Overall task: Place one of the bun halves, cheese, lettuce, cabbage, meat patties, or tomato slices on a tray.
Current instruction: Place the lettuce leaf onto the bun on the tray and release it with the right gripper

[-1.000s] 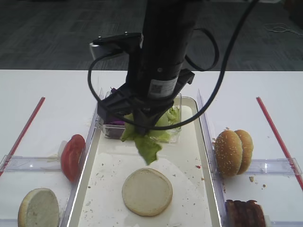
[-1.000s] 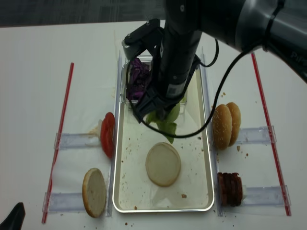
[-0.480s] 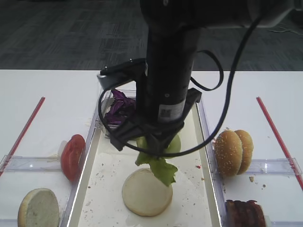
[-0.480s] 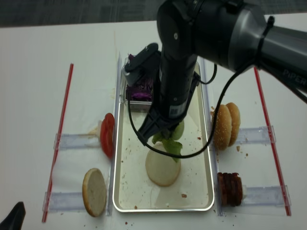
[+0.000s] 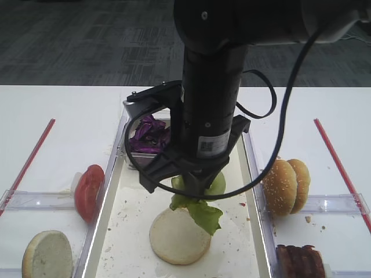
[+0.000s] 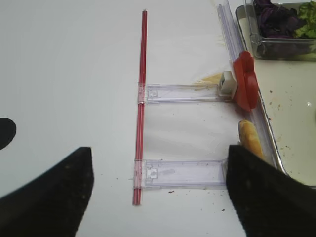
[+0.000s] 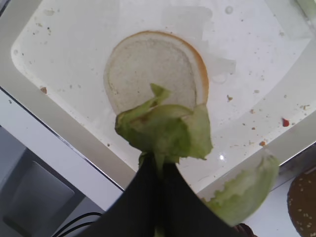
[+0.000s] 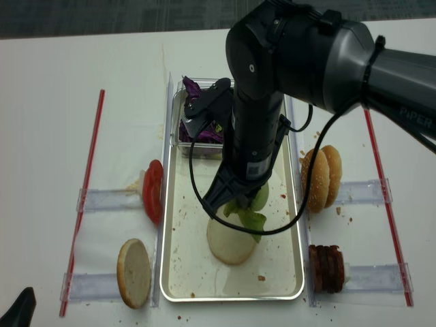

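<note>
My right gripper [image 7: 159, 165] is shut on a light green lettuce [image 7: 165, 131] leaf, which hangs just above the pale cut face of a bun half [image 7: 148, 69] lying on the tray [image 7: 59, 54]. From above, the lettuce [image 5: 200, 208] dangles under the black arm over the bun half [image 5: 174, 237], and its tip overlaps the bun's far right edge. A second lettuce scrap [image 7: 244, 190] shows beside the fingers. My left gripper [image 6: 158, 153] stands open over bare table, left of the tray [image 6: 291, 123], holding nothing.
A clear tub with purple cabbage [image 5: 148, 136] sits at the tray's far end. Tomato slices [image 5: 87, 191] and another bun half [image 5: 47, 255] stand left of the tray. Sesame buns [image 5: 285, 185] and meat patties [image 5: 300, 262] stand right. Red strips [image 5: 29, 156] line both sides.
My right gripper has carried the lettuce from the tub toward the near side and lower, so it now hangs over the bun half. The left gripper has not visibly moved.
</note>
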### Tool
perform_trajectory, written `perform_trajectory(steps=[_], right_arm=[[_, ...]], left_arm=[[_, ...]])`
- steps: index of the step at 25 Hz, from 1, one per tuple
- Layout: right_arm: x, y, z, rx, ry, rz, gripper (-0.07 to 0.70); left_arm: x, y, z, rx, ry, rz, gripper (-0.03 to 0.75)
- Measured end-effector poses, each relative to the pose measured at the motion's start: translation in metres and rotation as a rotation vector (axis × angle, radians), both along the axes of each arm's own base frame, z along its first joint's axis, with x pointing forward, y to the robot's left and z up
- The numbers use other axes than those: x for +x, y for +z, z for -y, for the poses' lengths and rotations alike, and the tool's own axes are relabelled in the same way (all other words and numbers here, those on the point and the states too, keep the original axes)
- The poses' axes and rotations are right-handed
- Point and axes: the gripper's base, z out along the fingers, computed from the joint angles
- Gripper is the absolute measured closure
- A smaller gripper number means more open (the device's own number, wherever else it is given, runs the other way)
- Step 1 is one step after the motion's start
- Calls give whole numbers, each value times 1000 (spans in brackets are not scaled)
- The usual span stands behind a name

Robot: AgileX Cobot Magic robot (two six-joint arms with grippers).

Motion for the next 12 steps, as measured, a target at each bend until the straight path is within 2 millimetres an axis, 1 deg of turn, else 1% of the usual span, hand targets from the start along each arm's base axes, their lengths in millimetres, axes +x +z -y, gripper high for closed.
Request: perform_trajectory(steps=[7,12], right_arm=[[-1,-1,-3,28,1,-16,579],[3,-19,-8,5,5,-49,579]], left_arm=[[0,0,0,0,0,0,169],[0,0,0,0,0,0,169]])
